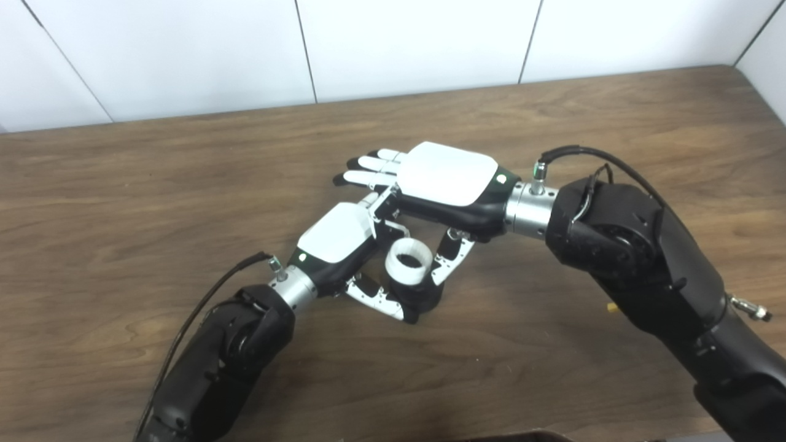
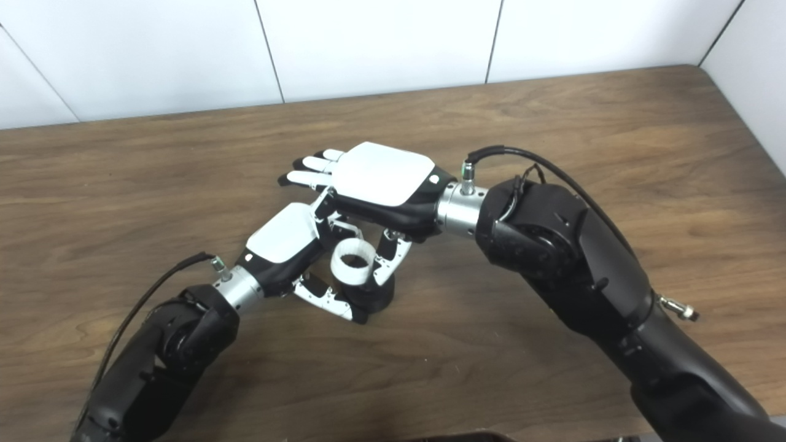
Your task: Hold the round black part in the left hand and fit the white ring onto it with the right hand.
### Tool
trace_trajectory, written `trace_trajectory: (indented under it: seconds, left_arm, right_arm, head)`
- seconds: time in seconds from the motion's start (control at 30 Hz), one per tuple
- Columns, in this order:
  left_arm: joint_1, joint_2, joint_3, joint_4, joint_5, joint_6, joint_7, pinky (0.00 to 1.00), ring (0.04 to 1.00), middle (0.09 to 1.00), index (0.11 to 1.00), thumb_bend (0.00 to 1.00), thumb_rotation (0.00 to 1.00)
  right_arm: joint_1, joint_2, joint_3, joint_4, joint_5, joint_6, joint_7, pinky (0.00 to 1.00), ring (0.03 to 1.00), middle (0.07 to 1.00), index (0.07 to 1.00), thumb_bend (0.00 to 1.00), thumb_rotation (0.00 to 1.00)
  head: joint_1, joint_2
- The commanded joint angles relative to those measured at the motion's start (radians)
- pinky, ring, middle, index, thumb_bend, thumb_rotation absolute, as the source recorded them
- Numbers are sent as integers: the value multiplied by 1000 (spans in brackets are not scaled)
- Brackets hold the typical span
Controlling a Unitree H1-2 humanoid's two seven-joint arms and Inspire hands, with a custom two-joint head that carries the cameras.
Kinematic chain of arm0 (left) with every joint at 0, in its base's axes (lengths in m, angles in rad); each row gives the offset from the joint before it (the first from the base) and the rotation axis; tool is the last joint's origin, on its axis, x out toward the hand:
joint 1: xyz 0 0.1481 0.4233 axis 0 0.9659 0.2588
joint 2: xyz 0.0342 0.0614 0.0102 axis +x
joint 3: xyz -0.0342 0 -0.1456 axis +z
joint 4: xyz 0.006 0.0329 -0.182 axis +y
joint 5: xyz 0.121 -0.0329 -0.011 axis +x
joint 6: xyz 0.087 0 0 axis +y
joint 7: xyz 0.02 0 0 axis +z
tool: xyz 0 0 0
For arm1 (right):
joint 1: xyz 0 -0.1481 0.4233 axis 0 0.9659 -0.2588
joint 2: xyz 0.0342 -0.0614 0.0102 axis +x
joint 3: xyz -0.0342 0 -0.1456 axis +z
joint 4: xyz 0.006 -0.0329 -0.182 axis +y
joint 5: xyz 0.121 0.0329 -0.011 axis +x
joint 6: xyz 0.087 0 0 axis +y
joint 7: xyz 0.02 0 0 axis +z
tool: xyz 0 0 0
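Observation:
My left hand (image 1: 344,245) is shut on the round black part (image 1: 424,298), which it grips from the left and from below, just above the table. The white ring (image 1: 409,261) sits on top of the black part with its opening tilted up toward me. From above, my right hand (image 1: 445,178) reaches over it. Its thumb (image 1: 451,258) presses the ring's right side and one bent finger comes down behind the ring. Its other fingers (image 1: 368,172) stretch out flat to the left. Most of the black part is hidden by the ring and the fingers.
Both hands meet over the middle of the brown wooden table (image 1: 123,196). A white panelled wall (image 1: 399,37) runs along the table's far edge. A tiny yellow bit (image 1: 611,307) shows beside my right forearm.

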Motion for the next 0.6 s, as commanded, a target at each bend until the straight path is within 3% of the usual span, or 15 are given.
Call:
trace_trajectory:
  seconds: [0.0,0.57]
  left_arm:
    - [-15,3,4,-25,-9,-17,4,1000,943,940,476,516,50]
    - [-9,-5,-2,-16,0,-14,11,1000,953,933,477,515,50]
  right_arm:
    - [-60,-19,-25,-25,3,-37,-11,1000,1000,968,480,515,128]
    - [-139,-39,-47,-27,28,-78,33,1000,1000,952,483,516,126]
  head:
    - [-3,1]
    - [-10,-1]
